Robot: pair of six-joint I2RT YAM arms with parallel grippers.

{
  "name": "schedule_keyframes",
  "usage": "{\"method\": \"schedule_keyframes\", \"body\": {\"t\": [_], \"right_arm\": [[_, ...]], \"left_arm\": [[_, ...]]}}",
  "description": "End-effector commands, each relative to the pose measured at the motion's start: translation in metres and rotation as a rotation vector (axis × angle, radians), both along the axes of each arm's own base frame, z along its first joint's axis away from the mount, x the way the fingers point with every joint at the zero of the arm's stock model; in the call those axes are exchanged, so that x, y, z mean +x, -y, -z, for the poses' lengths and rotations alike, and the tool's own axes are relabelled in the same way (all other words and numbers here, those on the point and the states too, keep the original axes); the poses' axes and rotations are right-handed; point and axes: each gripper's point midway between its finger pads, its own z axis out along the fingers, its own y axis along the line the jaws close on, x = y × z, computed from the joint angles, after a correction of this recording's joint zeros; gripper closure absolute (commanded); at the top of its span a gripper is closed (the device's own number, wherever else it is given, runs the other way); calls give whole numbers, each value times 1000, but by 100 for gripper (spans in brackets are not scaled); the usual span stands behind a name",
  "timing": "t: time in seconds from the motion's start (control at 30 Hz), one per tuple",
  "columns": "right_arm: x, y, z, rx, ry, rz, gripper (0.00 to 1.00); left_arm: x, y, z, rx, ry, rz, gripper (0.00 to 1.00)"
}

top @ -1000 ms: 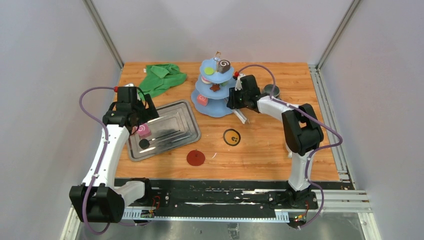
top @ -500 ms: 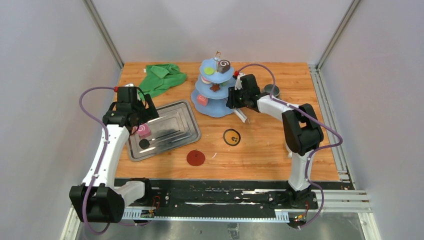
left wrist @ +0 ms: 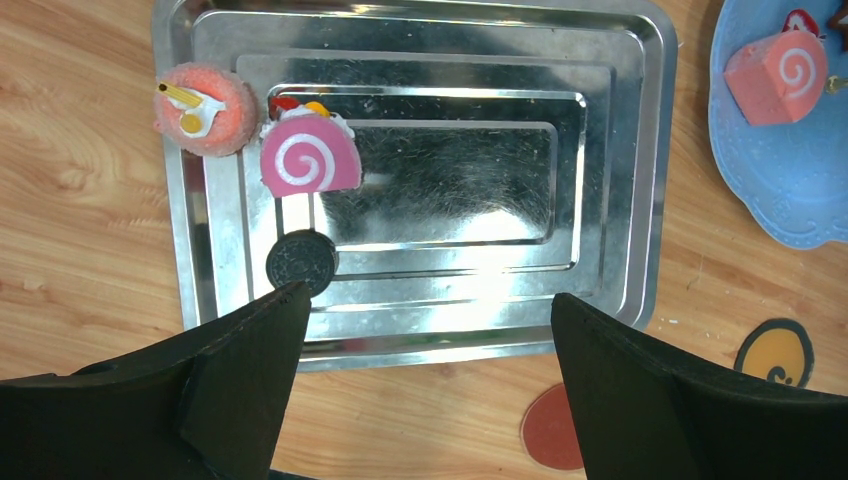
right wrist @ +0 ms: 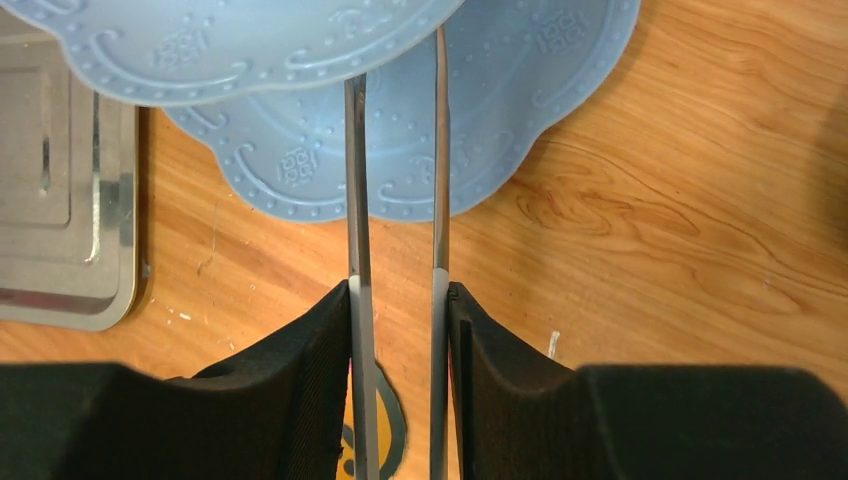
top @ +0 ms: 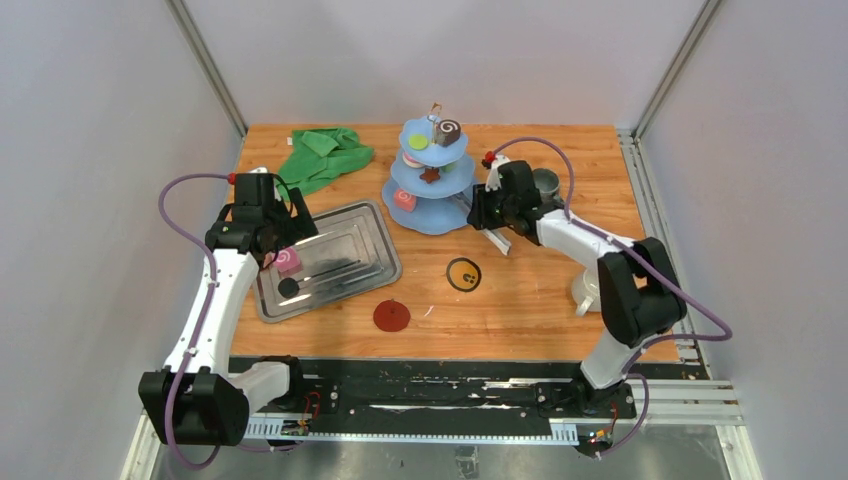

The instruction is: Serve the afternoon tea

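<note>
Tongs (right wrist: 356, 200) tips hidden beneath blue stand tier (right wrist: 230, 40); grey mug (top: 547, 182) partly behind right arm (top: 570, 232).

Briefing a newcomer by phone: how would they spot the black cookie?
On the wooden table's left side lies a steel tray. Three sweets cluster at its left end; the cookie lies nearest the table's front edge, beside a pink swirl roll. It alone is flat and black.

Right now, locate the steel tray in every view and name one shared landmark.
Top external: steel tray left of centre.
Left wrist: steel tray fills most of the picture.
Right wrist: steel tray corner at the left edge.
Shared landmark: blue tiered stand, beside the tray.
</note>
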Motion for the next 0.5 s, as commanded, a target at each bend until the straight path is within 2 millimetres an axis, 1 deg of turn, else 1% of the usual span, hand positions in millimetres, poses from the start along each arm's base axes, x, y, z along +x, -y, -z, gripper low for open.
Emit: {"method": "schedule_keyframes", "body": {"t": [0.0, 0.1, 0.17, 0.27, 0.3, 0.37, 0.43, 0.47], "right_arm": [[-9, 16, -20, -21, 42, 37, 64], [-30, 27, -23, -27, 27, 55, 65], [-47, 34, -30, -12, 33, 61, 65], [-75, 37, -34, -1, 29, 46, 65], [-86, 35, -39, 2, 37, 34, 65], [-106, 25, -38, -11, 35, -10, 65], [-125, 5, -41, -24, 48, -83, 65], [-133, -7, -44, -27, 57, -122, 65]], "left_arm": [[3, -1, -11, -3, 35, 0, 5], [2, -2, -13, 0, 38, 0, 5], [2, -3, -12, 6, 37, -5, 5], [1, -5, -6, 15, 21, -6, 5], [1, -6, -2, 18, 9, -8, 5], [0, -10, 5, 26, -10, -20, 5], [-1, -15, 11, 27, -24, -37, 5], [-1, -20, 13, 25, -26, -57, 5]]}}
